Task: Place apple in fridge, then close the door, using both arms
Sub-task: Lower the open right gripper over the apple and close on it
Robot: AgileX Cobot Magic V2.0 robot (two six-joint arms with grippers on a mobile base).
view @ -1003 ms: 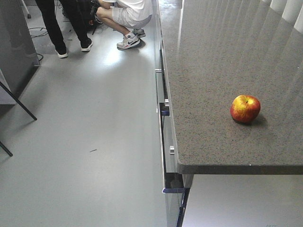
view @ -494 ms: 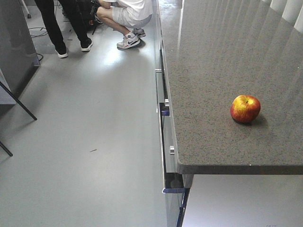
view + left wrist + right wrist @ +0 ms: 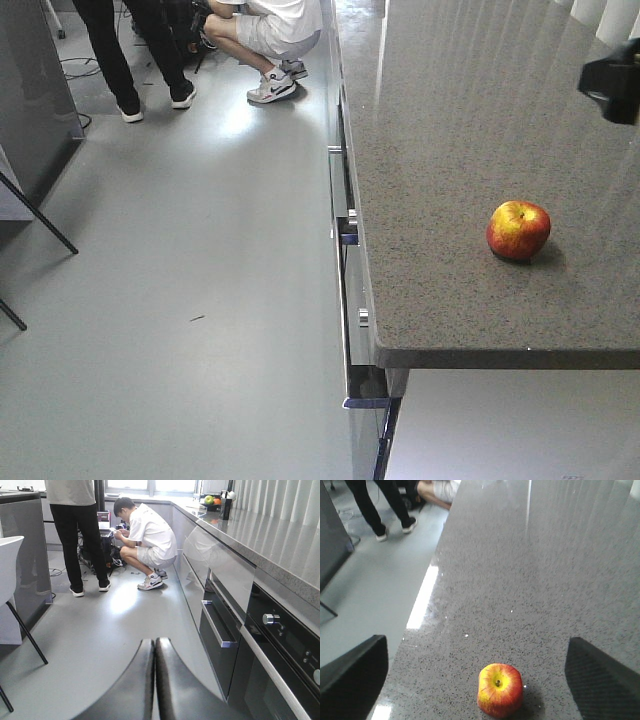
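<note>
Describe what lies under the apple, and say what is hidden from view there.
The apple rests directly on a speckled grey stone countertop, with a small shadow beside it. The contact spot and the apple's underside are covered by the apple itself.

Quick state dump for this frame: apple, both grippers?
Small red-and-yellow shiny apple: resting on speckled grey stone counter, stem up, not gripped.
Black left gripper: shut, holding nothing.
Black right gripper: open wide, apart from the apple.
</note>
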